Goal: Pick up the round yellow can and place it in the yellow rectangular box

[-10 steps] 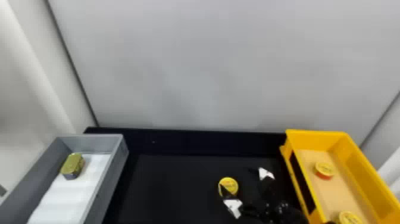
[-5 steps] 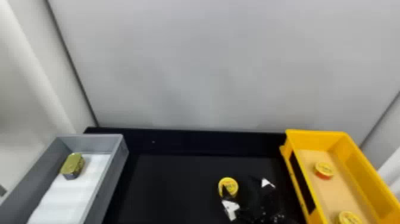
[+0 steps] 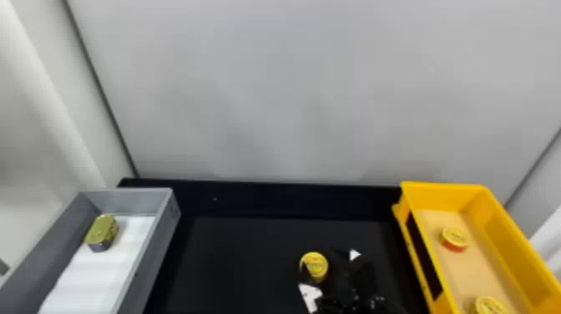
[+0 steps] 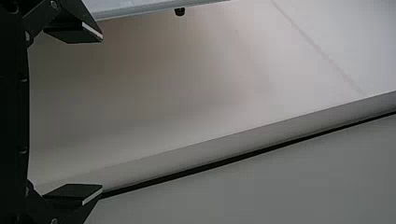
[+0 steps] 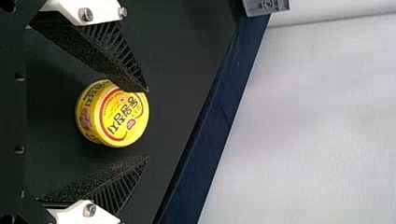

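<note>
Our right claw (image 5: 147, 124) is spread over the yellow can (image 5: 114, 119), which sits on the desk (image 3: 250, 259). We should centre the can between the 2 fingers, lower clear of its rim, then squeeze evenly.

Your R gripper (image 3: 320, 258) is at the bottom of the head view, R of ctr, w/ the blk R arm (image 3: 348, 298) coming in from the bottom edge. In its wrist cam, you've got both ribbed fingers (image 5: 95, 51) open, tips well apart, angled twd each other; wht brackets (image 5: 88, 214) w/ screws at the bases. Your L gripper (image 4: 102, 112), seen in the L wrist cam, is wide open, nothing btwn its tips.
</note>
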Motion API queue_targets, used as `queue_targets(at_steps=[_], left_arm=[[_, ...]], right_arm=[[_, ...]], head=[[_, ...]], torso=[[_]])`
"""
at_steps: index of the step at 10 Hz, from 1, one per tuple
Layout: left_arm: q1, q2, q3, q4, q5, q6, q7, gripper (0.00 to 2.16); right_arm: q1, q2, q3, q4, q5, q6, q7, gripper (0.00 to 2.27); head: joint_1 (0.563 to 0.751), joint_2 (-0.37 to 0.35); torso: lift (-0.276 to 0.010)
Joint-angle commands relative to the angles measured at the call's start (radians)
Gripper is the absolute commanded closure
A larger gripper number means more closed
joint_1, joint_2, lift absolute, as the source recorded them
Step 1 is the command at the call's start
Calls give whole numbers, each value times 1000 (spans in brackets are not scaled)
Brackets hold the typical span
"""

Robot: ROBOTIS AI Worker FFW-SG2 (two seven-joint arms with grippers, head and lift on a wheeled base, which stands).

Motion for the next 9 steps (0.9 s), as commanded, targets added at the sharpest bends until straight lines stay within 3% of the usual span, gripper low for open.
queue_targets(at_steps=[1,9], left_arm=[[1,-3,2,4,0,0,-1,139],[1,-3,3,6,0,2,-7,139]], right_arm=[[1,0,20,-51,11,8,6,127],[26,-8,17,-90,66,74,48,167]], head=[[629,12],[629,12]], torso=[[-55],[-55]])
